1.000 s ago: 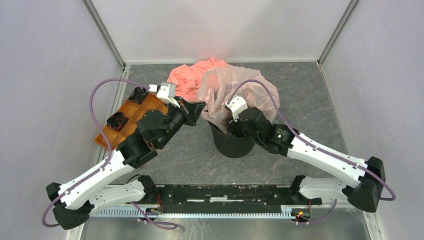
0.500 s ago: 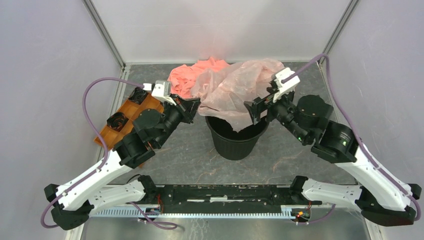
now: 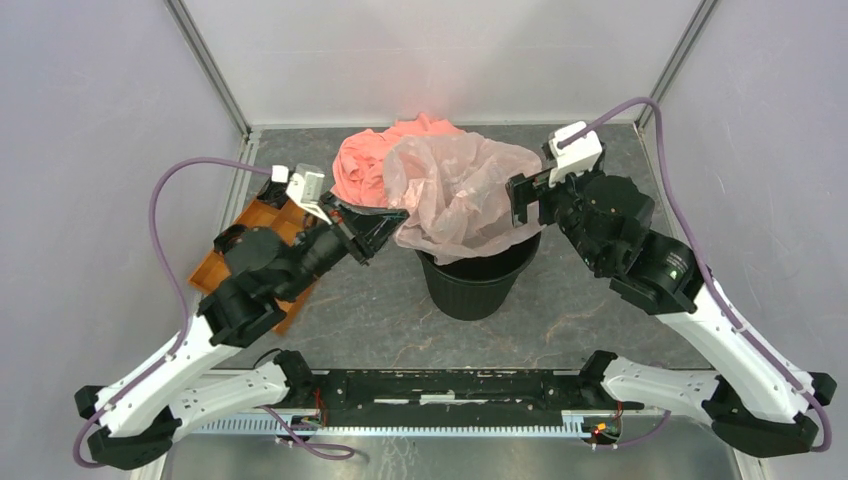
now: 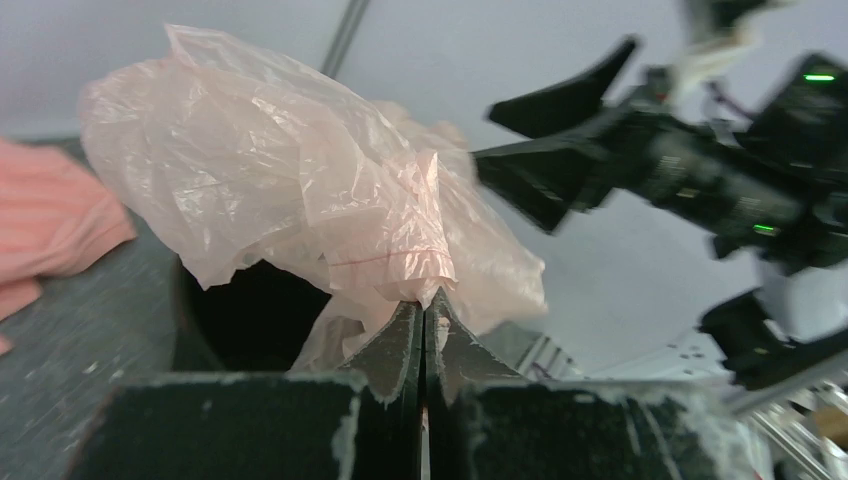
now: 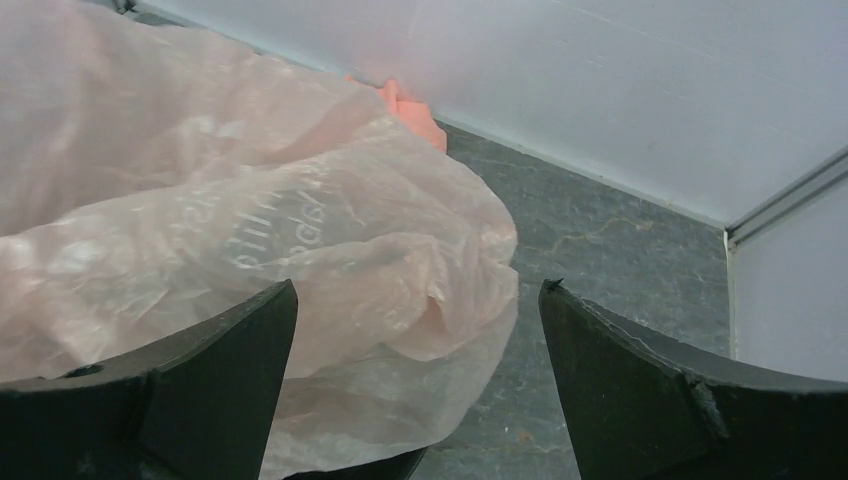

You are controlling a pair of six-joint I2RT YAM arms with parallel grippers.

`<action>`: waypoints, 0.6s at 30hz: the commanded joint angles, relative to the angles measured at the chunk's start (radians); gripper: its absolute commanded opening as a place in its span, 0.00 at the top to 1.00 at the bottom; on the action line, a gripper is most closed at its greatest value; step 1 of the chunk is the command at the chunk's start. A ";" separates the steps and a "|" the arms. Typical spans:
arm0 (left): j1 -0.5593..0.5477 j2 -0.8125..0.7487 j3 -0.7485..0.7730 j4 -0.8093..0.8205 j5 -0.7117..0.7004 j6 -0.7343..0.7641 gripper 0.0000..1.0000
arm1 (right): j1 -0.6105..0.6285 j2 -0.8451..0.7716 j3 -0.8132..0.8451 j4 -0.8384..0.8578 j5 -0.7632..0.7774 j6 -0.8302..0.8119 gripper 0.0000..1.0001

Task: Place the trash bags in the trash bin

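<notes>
The pale pink translucent trash bag (image 3: 455,195) is draped over the top of the round black trash bin (image 3: 475,285) at the table's middle. My left gripper (image 3: 392,222) is shut on the bag's left edge, just left of the bin's rim; in the left wrist view the closed tips (image 4: 424,308) pinch a fold of the bag (image 4: 300,190) above the bin's dark opening (image 4: 245,320). My right gripper (image 3: 520,205) is open and empty at the bag's right side, over the bin's right rim. In the right wrist view the bag (image 5: 250,240) lies between and beyond the spread fingers (image 5: 230,380).
A salmon-orange cloth (image 3: 370,160) lies behind the bin on the grey tabletop; a bit of it shows in the right wrist view (image 5: 410,110). An orange compartment tray (image 3: 250,240) holding black parts sits at the left, under my left arm. Walls enclose the back and sides.
My right gripper rose out of the bin, swung to the right and let go of the bag, now open. The bag settled over the bin. My left arm rose slightly, still gripping.
</notes>
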State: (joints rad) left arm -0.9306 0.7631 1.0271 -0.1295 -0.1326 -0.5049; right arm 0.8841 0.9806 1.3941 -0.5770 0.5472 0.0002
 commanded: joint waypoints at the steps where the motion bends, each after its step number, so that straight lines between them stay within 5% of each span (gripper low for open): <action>1: 0.001 -0.048 0.086 0.031 0.172 -0.043 0.98 | -0.074 0.035 0.060 0.039 -0.102 0.044 0.02; 9: 0.001 -0.146 0.008 -0.047 0.050 -0.071 0.98 | -0.262 0.183 0.108 0.016 -0.522 0.057 0.02; 14: 0.001 -0.135 0.030 -0.080 0.069 -0.063 0.98 | -0.263 0.159 -0.016 0.084 -0.881 0.017 0.12; 18: 0.001 -0.134 0.051 -0.071 0.089 -0.042 0.98 | -0.261 0.098 -0.079 0.054 -0.908 0.009 0.26</action>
State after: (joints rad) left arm -0.9306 0.6262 1.0531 -0.2028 -0.0681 -0.5446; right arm 0.6220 1.1599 1.3457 -0.5396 -0.1909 0.0269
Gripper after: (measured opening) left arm 0.029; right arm 0.795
